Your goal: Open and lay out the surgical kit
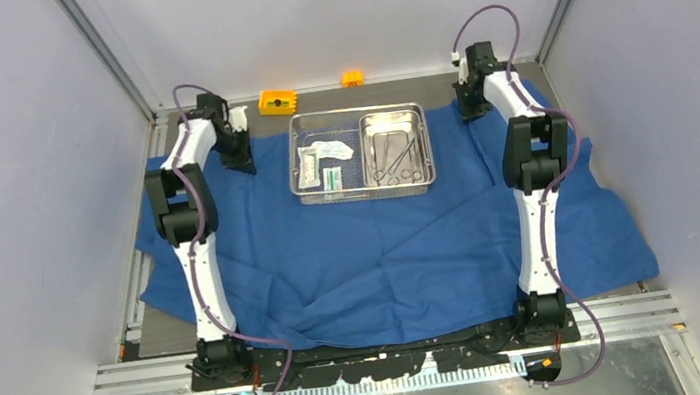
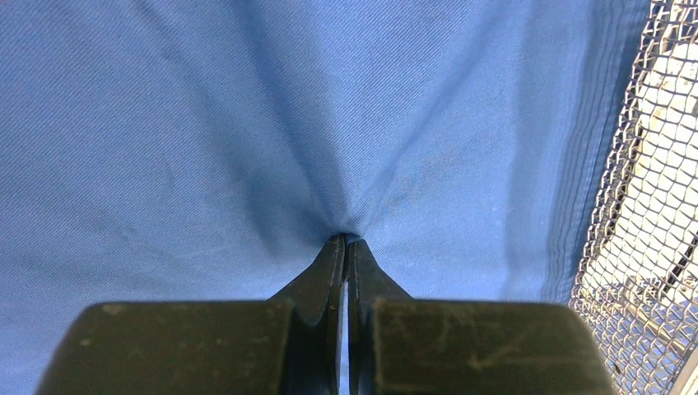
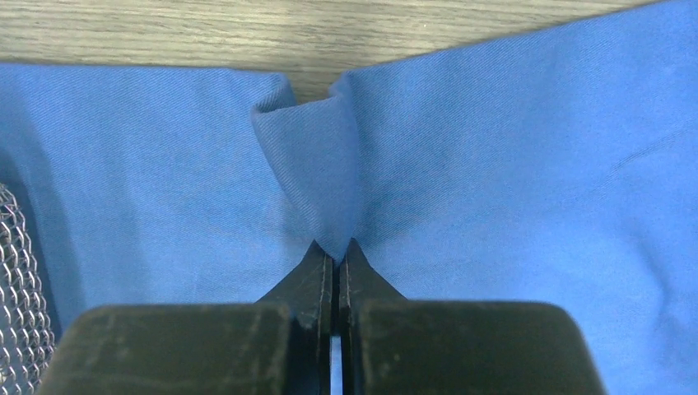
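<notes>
The blue cloth wrap (image 1: 383, 254) lies spread open on the table. The steel mesh basket (image 1: 365, 192) stands on it at the back centre, holding the white-green packets (image 1: 324, 163) on its left and the smaller solid steel tray (image 1: 371, 155) with thin steel scissors and forceps (image 1: 397, 159) on its right. My left gripper (image 1: 239, 163) is shut on a pinch of the cloth (image 2: 346, 222) just left of the basket (image 2: 642, 206). My right gripper (image 1: 470, 112) is shut on a fold of the cloth (image 3: 317, 173) right of the basket (image 3: 20, 280).
A small yellow block and a smaller orange one (image 1: 277, 101) (image 1: 353, 78) sit on the bare table behind the basket. Grey walls close in both sides and the back. The cloth's back edge shows against the wooden table (image 3: 329, 33). The cloth hangs past the table at the right front.
</notes>
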Motion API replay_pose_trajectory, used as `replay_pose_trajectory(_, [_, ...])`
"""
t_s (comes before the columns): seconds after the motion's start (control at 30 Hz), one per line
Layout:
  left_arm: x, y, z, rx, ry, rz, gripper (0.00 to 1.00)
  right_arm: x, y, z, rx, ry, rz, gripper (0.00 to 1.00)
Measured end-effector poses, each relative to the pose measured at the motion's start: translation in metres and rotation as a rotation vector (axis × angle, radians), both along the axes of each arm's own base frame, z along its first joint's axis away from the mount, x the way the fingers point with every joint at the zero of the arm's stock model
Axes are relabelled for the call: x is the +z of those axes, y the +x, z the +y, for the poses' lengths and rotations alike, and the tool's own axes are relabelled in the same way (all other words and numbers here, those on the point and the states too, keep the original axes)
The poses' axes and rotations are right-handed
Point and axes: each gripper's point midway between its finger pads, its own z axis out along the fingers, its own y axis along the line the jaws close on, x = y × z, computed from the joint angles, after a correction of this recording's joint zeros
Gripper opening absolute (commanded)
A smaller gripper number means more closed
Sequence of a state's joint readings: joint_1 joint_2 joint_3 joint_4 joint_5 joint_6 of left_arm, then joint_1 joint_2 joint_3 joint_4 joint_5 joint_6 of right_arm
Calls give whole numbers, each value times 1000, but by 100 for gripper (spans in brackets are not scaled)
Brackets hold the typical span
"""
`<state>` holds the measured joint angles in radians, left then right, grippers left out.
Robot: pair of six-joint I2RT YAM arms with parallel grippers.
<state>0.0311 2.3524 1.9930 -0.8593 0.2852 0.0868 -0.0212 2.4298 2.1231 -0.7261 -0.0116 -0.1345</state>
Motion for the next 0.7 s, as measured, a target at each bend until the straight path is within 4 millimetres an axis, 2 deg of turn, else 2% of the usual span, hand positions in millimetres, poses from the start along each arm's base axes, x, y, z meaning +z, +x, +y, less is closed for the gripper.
replay_pose_trajectory(0.5, [-1, 7, 0, -19, 3, 73, 0, -5, 4, -3, -49, 2, 37, 0])
replay_pose_trajectory(0.7, [0, 18, -1, -21, 9, 61, 0, -5, 10, -5, -67, 7, 43, 0])
